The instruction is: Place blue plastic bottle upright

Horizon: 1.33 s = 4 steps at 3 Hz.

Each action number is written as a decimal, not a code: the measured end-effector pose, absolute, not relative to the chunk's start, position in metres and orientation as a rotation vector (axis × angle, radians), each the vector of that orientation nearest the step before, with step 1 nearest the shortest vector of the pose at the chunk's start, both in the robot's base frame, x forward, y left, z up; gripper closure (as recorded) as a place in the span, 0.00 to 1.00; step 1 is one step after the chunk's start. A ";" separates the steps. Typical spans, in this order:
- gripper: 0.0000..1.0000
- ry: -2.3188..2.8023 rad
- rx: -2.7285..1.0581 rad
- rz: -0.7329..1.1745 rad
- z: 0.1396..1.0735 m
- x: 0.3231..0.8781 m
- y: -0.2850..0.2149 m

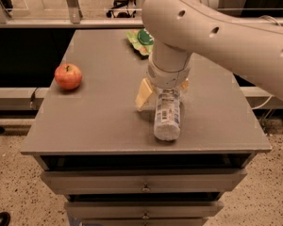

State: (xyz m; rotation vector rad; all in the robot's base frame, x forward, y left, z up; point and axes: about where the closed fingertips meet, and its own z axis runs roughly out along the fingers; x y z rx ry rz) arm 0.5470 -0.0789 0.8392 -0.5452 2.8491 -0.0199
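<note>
Drawer fronts (144,180) are seen nearest, below the tabletop (94,121). Just behind its front edge the blue plastic bottle (167,117) is laid on its side, base toward the camera. Its far end is straddled by the gripper (161,94), jaws spread wide. Grasping is judged the step in hand; closing, lifting and tipping upright are called for next. The cap is hidden by the wrist. Further off, an apple (68,76) and a half-covered green packet (140,39) are set.
</note>
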 end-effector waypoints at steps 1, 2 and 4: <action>0.45 2.863 -0.493 -0.038 0.836 0.550 -0.079; 0.69 2.849 -0.470 -0.059 0.840 0.557 -0.081; 1.00 2.542 -0.780 0.144 0.888 0.587 -0.065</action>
